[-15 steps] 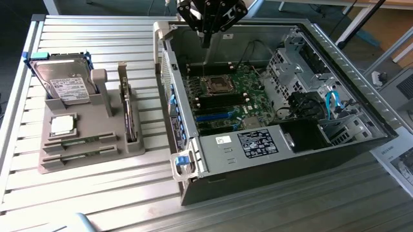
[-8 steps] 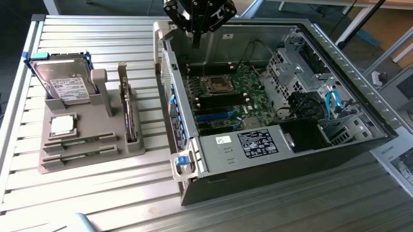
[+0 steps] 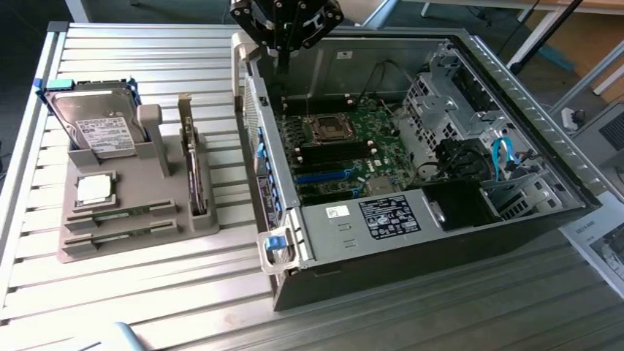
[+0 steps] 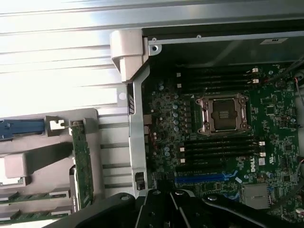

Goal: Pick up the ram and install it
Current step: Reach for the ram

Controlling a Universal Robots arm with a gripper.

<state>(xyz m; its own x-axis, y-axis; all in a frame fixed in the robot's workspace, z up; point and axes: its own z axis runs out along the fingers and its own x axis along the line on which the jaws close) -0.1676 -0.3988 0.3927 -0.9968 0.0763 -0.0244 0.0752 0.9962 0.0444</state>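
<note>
Fingers (image 3: 282, 53) pressed together, empty — gripper (image 3: 283, 67) over the open case (image 3: 458, 238), ram (image 3: 125, 214) in its tray (image 3: 164, 196).

I note a ribbed silver metal table (image 3: 146, 292) under bright glare, with white slanted furniture legs (image 3: 546, 33) and an orange-brown surface (image 3: 595, 44) behind it.
</note>
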